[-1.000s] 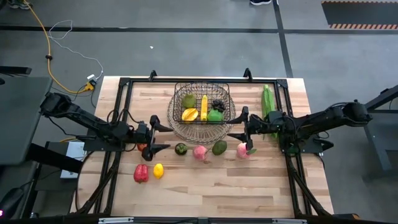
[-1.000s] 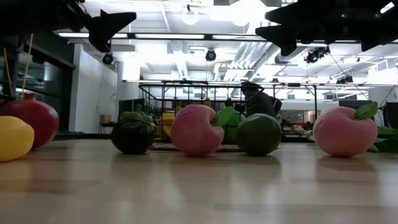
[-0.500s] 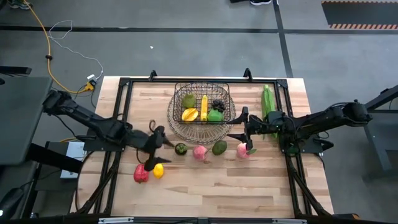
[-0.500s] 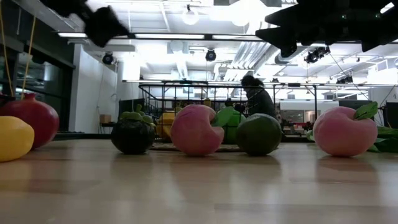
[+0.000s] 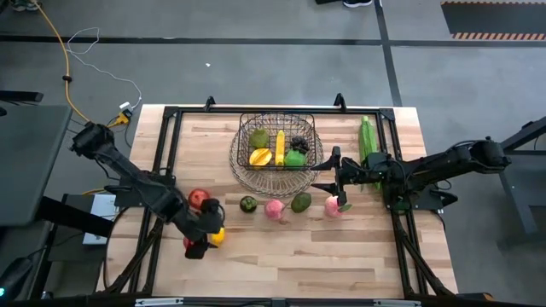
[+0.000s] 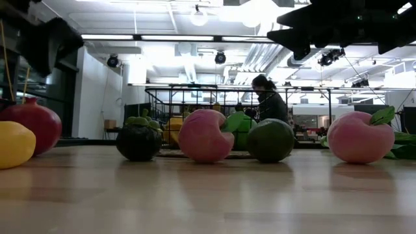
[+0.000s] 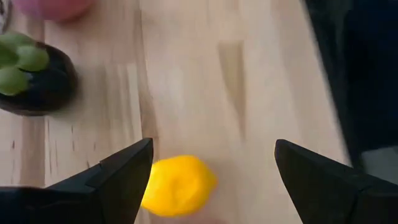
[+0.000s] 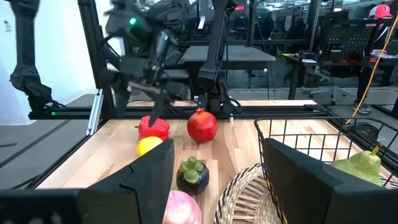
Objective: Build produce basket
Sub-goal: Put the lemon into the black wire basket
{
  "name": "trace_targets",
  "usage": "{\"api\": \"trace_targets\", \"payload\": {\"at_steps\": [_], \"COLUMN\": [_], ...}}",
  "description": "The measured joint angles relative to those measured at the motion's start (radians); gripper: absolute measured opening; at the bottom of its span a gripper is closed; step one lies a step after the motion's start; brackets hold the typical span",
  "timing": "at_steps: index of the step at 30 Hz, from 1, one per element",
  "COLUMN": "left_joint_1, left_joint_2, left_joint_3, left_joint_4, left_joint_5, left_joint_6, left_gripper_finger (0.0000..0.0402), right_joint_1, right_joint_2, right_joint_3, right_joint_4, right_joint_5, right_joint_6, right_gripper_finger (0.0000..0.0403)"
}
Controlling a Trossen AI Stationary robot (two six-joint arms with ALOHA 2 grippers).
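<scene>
— Since a second ago the left arm has swung toward the near-left part of the wooden surface [image 5: 341, 247]; its left claw [image 5: 205, 232] was level with the basket's front and now hangs over the yellow lemon [image 5: 218, 234] and red pepper [image 5: 191, 241]. What about the right arm?

— Unmoved. The right claw [image 5: 331, 175] hovers just right of the basket [image 5: 236, 153], above the pink peach [image 5: 333, 206] with the leaf, its fingers parted and holding nothing.

— And the left claw?

— Spread wide and empty; in the left wrist view the lemon [image 7: 179, 185] lies on the wood between its two fingers [image 7: 121, 176], with no contact visible.

— Where does the basket sit?

— At the far middle of the surface, dark wire grid on a paler woven round base. Inside are a green pear [image 5: 259, 137], a banana [image 5: 279, 147], dark grapes [image 5: 299, 143], a yellow starfruit [image 5: 260, 157] and a green fruit [image 5: 295, 158].

— Anything else outside it?

— A long green husk [image 5: 367, 139] lies along the far right edge. In front of the basket a row runs left to right: pomegranate [image 5: 199, 199], dark mangosteen [image 5: 247, 204], a second peach [image 5: 274, 209], avocado [image 5: 301, 202], then the leafed peach.

— Someone in the room?

— In the low view a person [image 6: 266, 99] stands in the room far beyond the basket.
</scene>
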Motion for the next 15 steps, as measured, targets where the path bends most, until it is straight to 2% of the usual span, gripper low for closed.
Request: {"api": "trace_targets", "payload": {"at_steps": [7, 15], "left_joint_1": [-0.016, -0.015], "left_joint_2": [0.144, 0.193], "left_joint_3": [0.0, 0.0], "left_joint_4": [-0.003, -0.029], "left_joint_5": [0.014, 0.02], "left_joint_6": [0.134, 0.28], "left_gripper_finger": [0.0324, 0.0324], "right_joint_1": [0.0, 0.0], "right_joint_2": [0.0, 0.0], "right_joint_3": [0.0, 0.0], "right_joint_4": [0.001, -0.001], "right_joint_5": [0.0, 0.0], "right_joint_6": [-0.002, -0.003], "right_gripper_finger": [0.0238, 0.0238]}}
